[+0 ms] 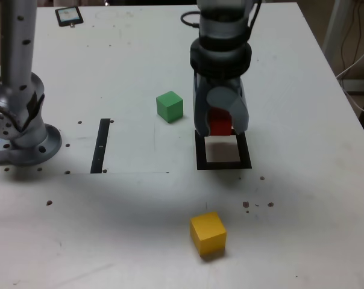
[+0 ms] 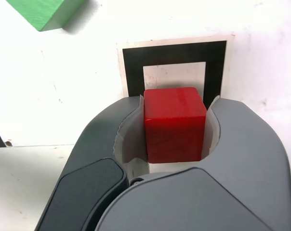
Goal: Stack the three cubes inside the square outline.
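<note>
My gripper (image 1: 220,123) is shut on the red cube (image 1: 219,123), which shows between the grey jaws in the wrist view (image 2: 174,124). It hangs over the far part of the square outline (image 1: 224,164), whose black border and pale centre (image 2: 174,77) show just beyond the cube; I cannot tell whether the cube touches the table. The green cube (image 1: 170,106) rests on the table to the exterior view's left of the gripper, and its corner (image 2: 44,12) shows in the wrist view. The yellow cube (image 1: 208,233) sits near the table's front edge.
A narrow black strip (image 1: 101,145) lies at the exterior view's left, beside the arm's grey base (image 1: 22,129). A small dark device (image 1: 69,15) lies at the far left corner. Cables (image 1: 191,19) trail behind the arm.
</note>
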